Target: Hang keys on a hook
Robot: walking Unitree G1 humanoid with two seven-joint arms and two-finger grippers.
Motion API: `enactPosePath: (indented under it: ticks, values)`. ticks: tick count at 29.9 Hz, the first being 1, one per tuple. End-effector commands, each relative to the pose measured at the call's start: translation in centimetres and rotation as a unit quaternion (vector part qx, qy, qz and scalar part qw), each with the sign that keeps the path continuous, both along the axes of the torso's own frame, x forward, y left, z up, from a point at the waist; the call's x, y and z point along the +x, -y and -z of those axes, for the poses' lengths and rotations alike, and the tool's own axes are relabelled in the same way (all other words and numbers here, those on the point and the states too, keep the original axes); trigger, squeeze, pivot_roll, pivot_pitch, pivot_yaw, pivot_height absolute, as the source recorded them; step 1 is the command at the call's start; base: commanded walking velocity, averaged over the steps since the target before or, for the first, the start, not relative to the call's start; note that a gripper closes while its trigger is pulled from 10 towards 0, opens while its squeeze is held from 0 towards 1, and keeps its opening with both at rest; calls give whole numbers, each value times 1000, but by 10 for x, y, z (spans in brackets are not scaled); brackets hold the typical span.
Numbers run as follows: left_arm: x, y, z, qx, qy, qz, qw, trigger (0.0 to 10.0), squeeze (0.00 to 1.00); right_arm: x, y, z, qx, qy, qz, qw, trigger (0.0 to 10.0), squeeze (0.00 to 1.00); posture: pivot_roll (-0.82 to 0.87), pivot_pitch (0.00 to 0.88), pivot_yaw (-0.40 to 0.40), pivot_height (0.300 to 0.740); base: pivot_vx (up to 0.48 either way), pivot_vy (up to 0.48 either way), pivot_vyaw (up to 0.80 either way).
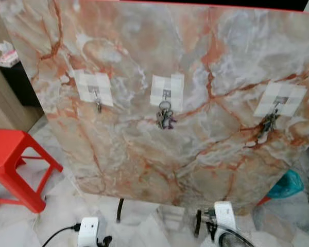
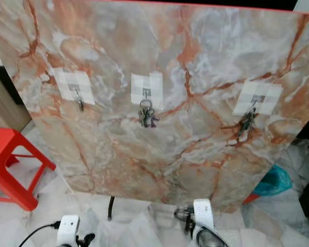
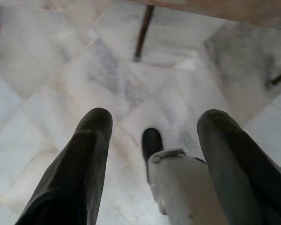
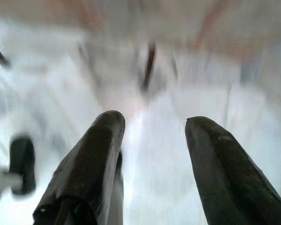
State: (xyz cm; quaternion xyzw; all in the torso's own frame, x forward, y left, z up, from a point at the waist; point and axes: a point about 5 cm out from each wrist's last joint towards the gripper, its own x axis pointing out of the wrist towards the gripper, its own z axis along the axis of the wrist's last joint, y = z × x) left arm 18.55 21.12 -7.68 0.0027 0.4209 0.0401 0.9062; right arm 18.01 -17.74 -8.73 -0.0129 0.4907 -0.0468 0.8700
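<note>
While both arms hang low near the floor, the marble-patterned board (image 1: pixel 144 134) stands upright w/ three taped hooks in a row. Left hook (image 1: pixel 95 91) carries one small key (image 1: pixel 98 106). Middle hook (image 1: pixel 166 94) holds a key bunch (image 1: pixel 165 117) on a ring, hanging just below the tape patch. Right hook (image 1: pixel 279 103) holds another dark key bunch (image 1: pixel 268 123).

Left pincer (image 3: pixel 152 136) points down at the pale marble floor (image 3: pixel 61 79), fingers apart, nothing between them. Right pincer (image 4: pixel 152 140) is likewise spread apart and empty over the floor; that view is blurred.

Red stool (image 1: pixel 13 167) stands to the board's left, a teal object (image 1: pixel 286 184) at its lower right edge. Dark thin legs (image 1: pixel 120 210) show under the board.
</note>
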Motion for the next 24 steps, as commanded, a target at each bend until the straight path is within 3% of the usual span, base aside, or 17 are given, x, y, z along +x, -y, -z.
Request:
enactPosePath:
  ticks: [1, 13, 18, 21, 24]
  values:
    - [-7, -3, 4, 3, -22, -3, 1000, 10000, 0, -8, 9, 3, -9, -21, 19, 1000, 10000, 0, 25, 0, -38, 740, 0, 0, 0]
    - [-12, 3, 7, 5, -35, 19, 999, 10000, 0, -37, 29, 12, -6, -53, 28, 998, 10000, 0, 7, 0, -29, 740, 0, 0, 0]
    - [-12, 3, 7, 4, -35, 20, 999, 10000, 0, -38, 34, 11, -4, -49, 44, 998, 10000, 0, 2, 0, -19, 740, 0, 0, 0]
    - [-11, 5, 7, 0, -35, 16, 999, 10000, 0, -39, 36, 12, -16, -61, 9, 998, 10000, 0, 3, 0, -20, 740, 0, 0, 0]
    - [-10, 5, 7, -4, -34, 11, 999, 10000, 0, -38, 37, 11, -17, -60, 10, 998, 10000, 0, 4, 0, -21, 740, 0, 0, 0]
